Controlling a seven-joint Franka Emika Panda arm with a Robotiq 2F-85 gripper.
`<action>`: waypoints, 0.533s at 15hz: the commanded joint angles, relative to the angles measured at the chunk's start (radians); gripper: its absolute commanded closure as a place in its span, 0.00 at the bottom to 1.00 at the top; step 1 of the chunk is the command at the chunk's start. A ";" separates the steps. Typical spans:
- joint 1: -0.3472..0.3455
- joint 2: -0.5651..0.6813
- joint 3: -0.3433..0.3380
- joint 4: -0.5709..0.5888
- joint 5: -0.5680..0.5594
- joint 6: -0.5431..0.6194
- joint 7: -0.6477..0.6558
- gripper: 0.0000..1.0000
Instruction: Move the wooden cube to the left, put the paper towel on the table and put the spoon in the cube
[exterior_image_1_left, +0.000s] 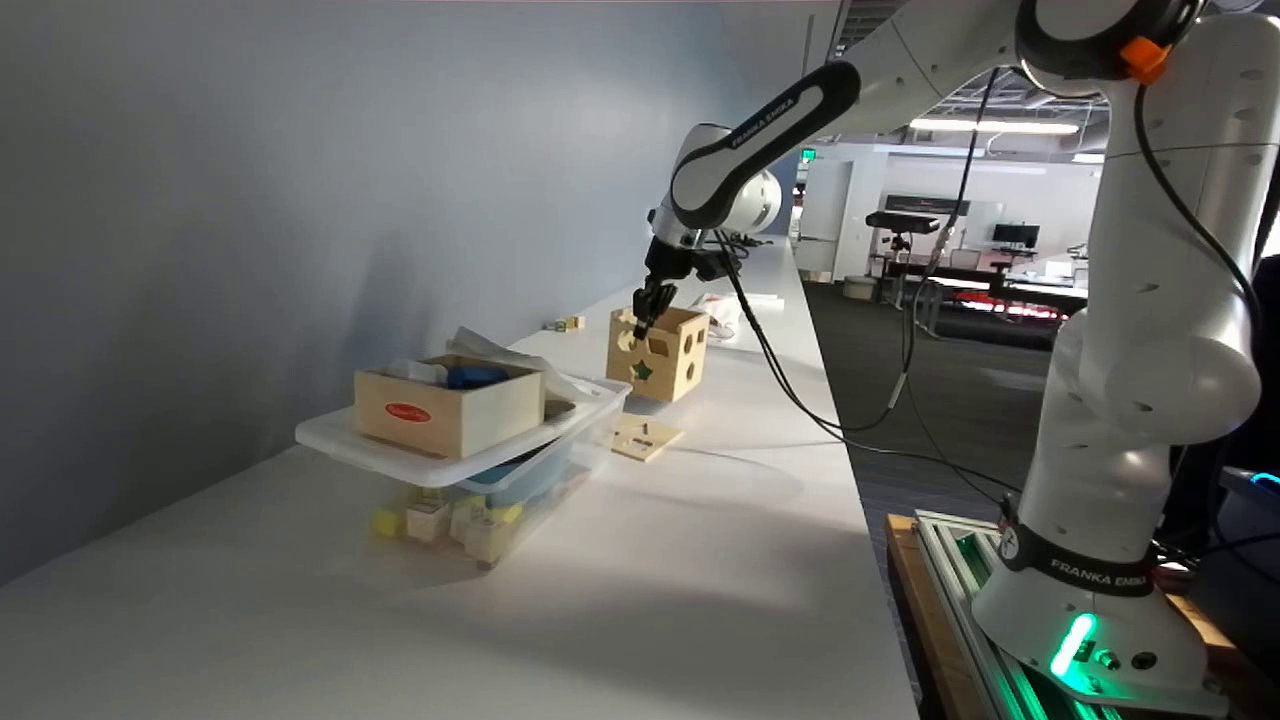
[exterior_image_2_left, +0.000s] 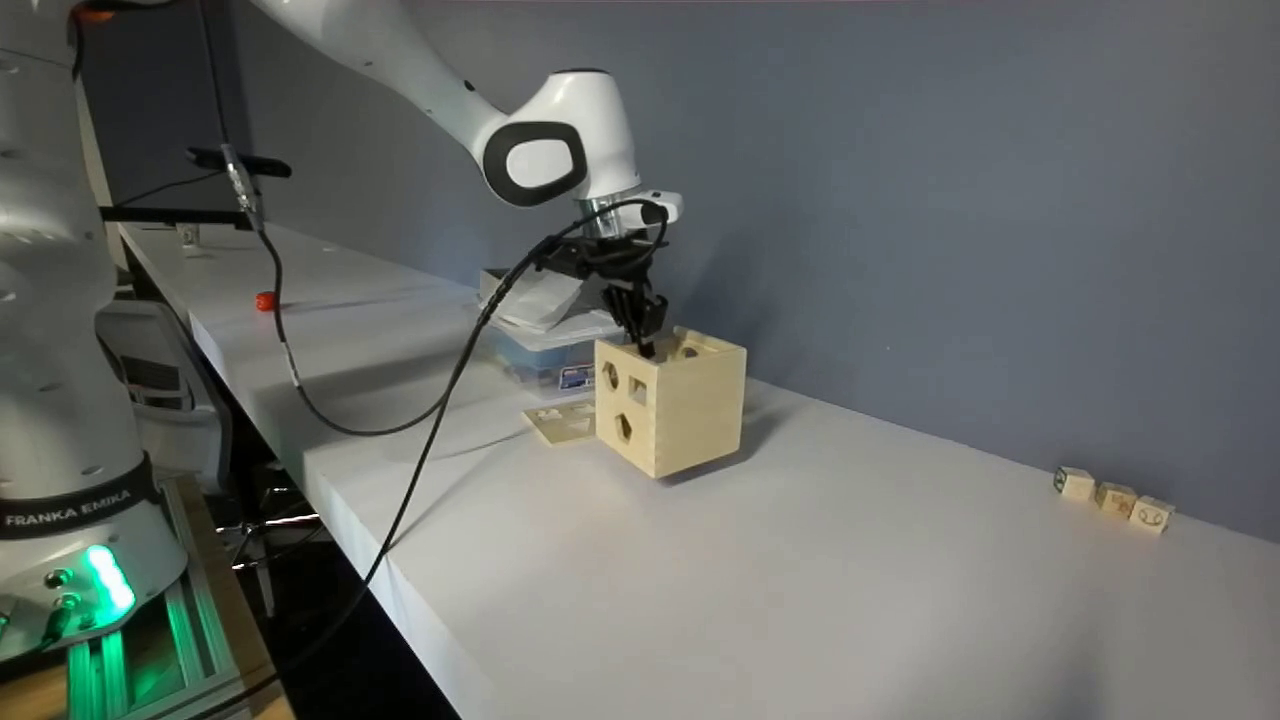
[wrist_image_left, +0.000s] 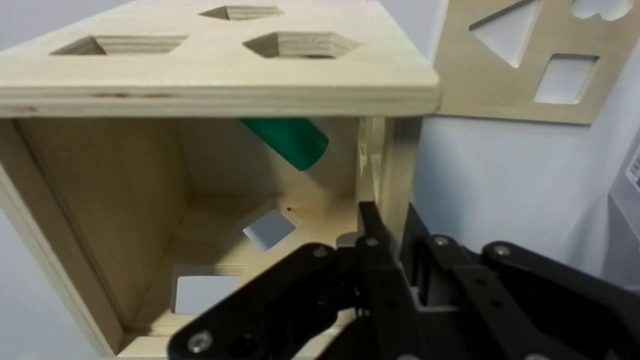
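The light wooden cube (exterior_image_1_left: 656, 387) has shaped holes in its faces and an open side facing up. In an exterior view, the cube (exterior_image_2_left: 702, 415) has a shadow beneath it and looks slightly raised off the table. My gripper (exterior_image_2_left: 645, 348) points down at its rim. In the wrist view, the gripper (wrist_image_left: 391, 215) has one finger inside and one outside a cube wall, shut on it. A green piece (wrist_image_left: 295, 142) lies inside the cube. A white sheet (exterior_image_1_left: 495, 350), possibly the paper towel, leans over a small wooden box (exterior_image_1_left: 408, 410). I cannot make out a spoon.
The wooden box stands on the lid of a clear plastic bin (exterior_image_1_left: 540, 510). A flat wooden panel with cutouts (exterior_image_2_left: 562, 422) lies beside the cube. Several small blocks (exterior_image_2_left: 1115, 497) sit near the wall. A cable (exterior_image_2_left: 400, 500) hangs across the table edge.
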 joint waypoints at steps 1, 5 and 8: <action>0.033 -0.060 0.025 0.025 -0.055 0.009 0.073 0.97; 0.080 -0.033 0.069 0.123 -0.039 -0.015 0.208 0.97; 0.108 -0.016 0.089 0.159 -0.054 -0.024 0.326 0.97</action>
